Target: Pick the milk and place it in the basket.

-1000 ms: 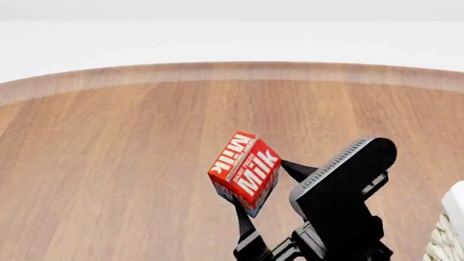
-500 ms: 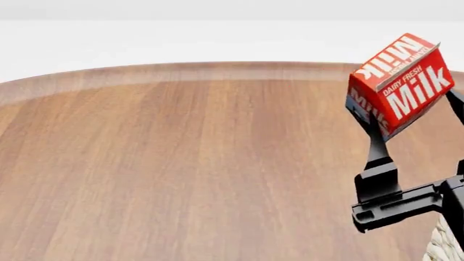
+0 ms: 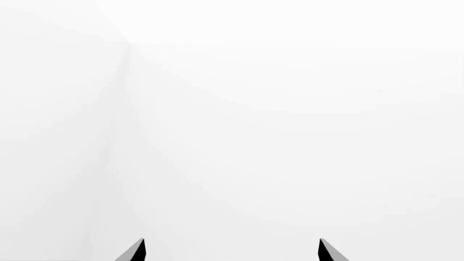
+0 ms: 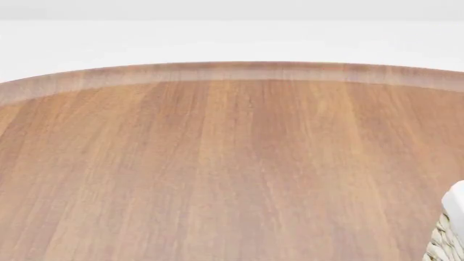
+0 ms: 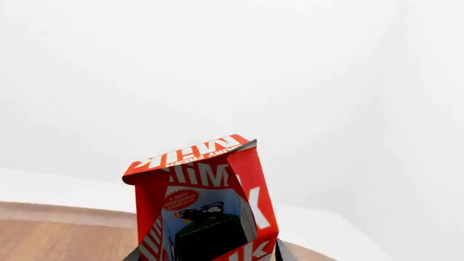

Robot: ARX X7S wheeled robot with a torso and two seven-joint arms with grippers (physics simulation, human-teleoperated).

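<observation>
Holding the milk [image 5: 206, 209] aloft above the worktop [image 4: 217, 174], right fingers clamped on its base; carton tipped upside down. Left fingers [image 3: 135, 252] parted, empty, facing blank wall. Basket [image 4: 451, 234] corner at worktop's right edge

Bare sim room (blank white walls [image 3: 290, 109]), wood table [image 4: 217, 163].

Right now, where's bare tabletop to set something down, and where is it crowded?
Head view: the wooden table is bare from its curved far edge to the near frame edge. Only the basket crowds the near right corner. The right gripper holds the milk off-frame.
</observation>
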